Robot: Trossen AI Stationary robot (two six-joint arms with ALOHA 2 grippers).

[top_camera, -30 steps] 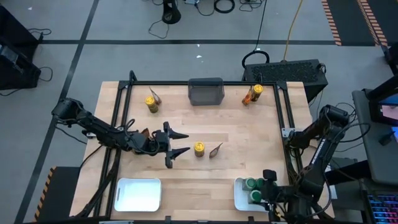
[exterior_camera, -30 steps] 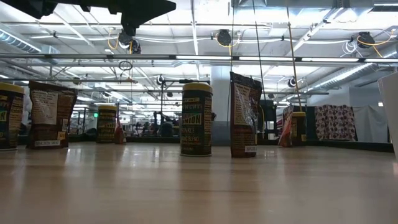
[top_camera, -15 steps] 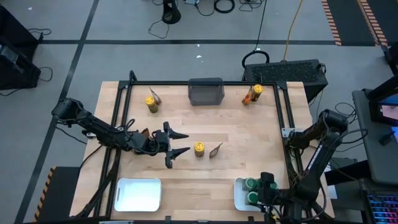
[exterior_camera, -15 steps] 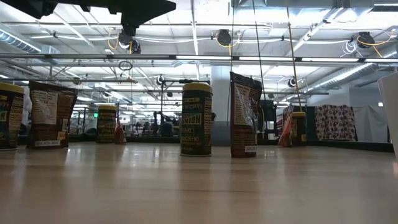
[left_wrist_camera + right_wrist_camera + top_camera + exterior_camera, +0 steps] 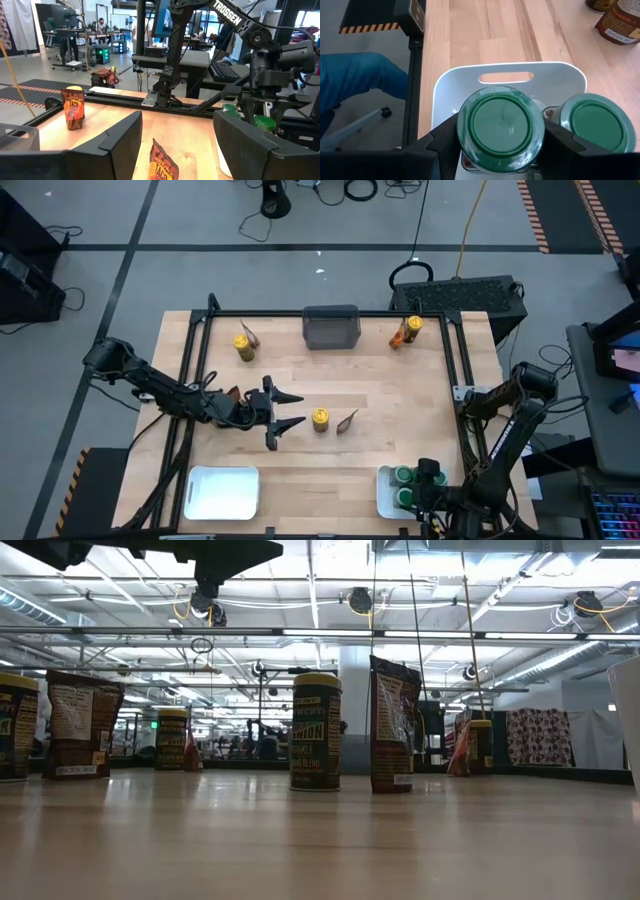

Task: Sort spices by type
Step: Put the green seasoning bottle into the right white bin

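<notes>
Looking down on the wooden counter (image 5: 400,410), your right gripper (image 5: 501,150) is closed around a green-lidded jar (image 5: 501,124) over the white tray (image 5: 445,85) at the near right corner, just beside another green-lidded jar (image 5: 597,121). Your left gripper (image 5: 288,412) waits open at mid-counter, near a yellow-lidded jar (image 5: 320,418) and a brown packet (image 5: 347,420). More jar-and-packet pairs stand at the far left (image 5: 243,345) and far right (image 5: 412,328).
</notes>
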